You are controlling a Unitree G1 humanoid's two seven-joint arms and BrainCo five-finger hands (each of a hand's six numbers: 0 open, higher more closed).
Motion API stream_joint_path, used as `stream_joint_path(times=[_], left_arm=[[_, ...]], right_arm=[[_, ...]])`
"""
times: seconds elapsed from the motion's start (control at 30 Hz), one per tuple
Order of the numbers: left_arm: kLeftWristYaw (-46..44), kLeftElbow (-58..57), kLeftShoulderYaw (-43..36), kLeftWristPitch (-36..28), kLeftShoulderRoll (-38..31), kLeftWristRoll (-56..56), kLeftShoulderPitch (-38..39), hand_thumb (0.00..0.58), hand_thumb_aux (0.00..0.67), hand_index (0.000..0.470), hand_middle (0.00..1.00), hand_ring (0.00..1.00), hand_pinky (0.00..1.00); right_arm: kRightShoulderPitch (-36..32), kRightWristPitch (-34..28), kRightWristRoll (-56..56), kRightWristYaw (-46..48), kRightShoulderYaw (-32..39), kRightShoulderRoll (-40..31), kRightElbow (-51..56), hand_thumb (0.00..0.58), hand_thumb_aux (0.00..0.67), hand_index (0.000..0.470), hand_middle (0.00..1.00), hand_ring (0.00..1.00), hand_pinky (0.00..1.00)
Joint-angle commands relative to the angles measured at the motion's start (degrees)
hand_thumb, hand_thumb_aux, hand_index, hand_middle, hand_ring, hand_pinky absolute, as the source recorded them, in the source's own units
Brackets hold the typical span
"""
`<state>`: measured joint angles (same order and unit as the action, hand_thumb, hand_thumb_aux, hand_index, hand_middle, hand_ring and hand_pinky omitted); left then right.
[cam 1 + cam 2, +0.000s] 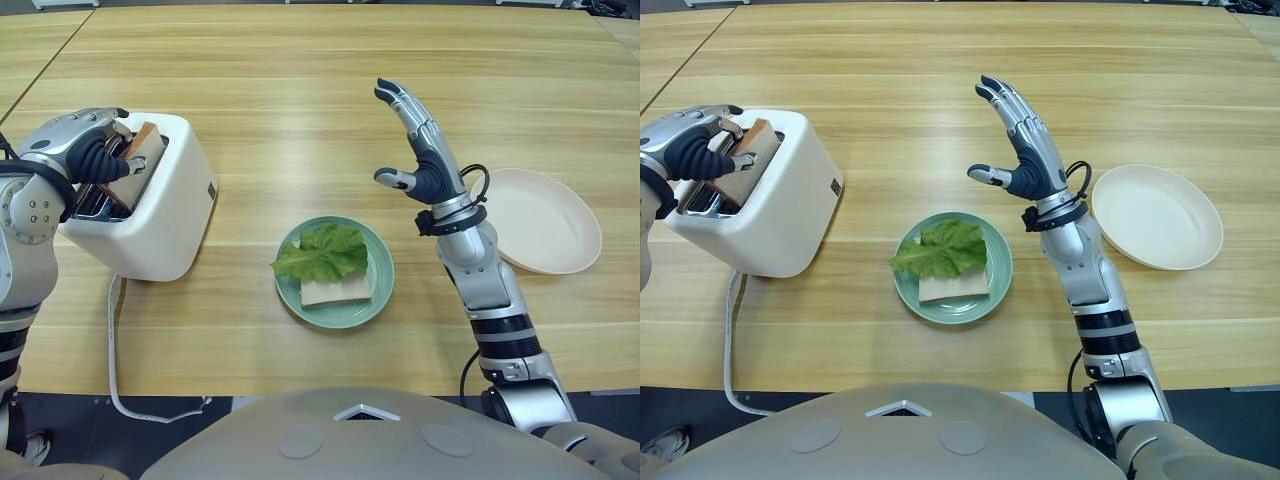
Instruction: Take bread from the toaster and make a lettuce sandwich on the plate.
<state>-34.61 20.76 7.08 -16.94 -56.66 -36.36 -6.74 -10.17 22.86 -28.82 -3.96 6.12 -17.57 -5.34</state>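
Silver arms, black joint bands; grey-black fingers; black wrist cable.

- White boxy plastic toaster: stands on the wooden worktop at 9 o'clock of the plate. Its grey cord trails toward 6 o'clock.
- Brown-crusted toast slice: stands in the toaster slot, partly risen and leaning, pinched by the fingers of the left hand.
- Round pale-green plate: lies mid-worktop.
- Square white bread slice: lies flat on the plate.
- Crinkled green lettuce leaf: lies on the slice, covering its 12 o'clock half. The tip overhangs the rim at 9 o'clock.
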Motion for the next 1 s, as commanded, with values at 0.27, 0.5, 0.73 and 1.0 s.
stream_joint_path(times=[0.27,0.5,0.73,1.0], left_arm=[[-0.1,3.7,10.7,1.7,2.7,18.2,-12.9,0.58,0.67,0.47,0.0,0.0,0.0],[-10.3,2.1,8.2,-3.7,8.3,41.7,-16.5,0.58,0.67,0.47,0.0,0.0,0.0],[-16.4,-6.8,-9.9,-7.2,19.5,49.0,-19.4,0.58,0.67,0.47,0.0,0.0,0.0],[-19.6,-21.9,-24.1,-1.9,28.4,44.2,-23.1,0.58,0.67,0.47,0.0,0.0,0.0]], right_arm=[[-0.5,0.5,-1.0,-1.3,0.6,0.5,1.4,0.0,0.0,0.0,0.0,0.0,0.0],[-2.0,0.1,-0.4,-2.8,-0.9,0.0,3.6,0.0,0.0,0.0,0.0,0.0,0.0],[-4.0,-0.1,2.0,-3.9,-8.0,-4.6,6.0,0.0,0.0,0.0,0.0,0.0,0.0],[-2.1,1.0,5.8,0.1,-9.7,-8.1,3.6,0.0,0.0,0.0,0.0,0.0,0.0]])
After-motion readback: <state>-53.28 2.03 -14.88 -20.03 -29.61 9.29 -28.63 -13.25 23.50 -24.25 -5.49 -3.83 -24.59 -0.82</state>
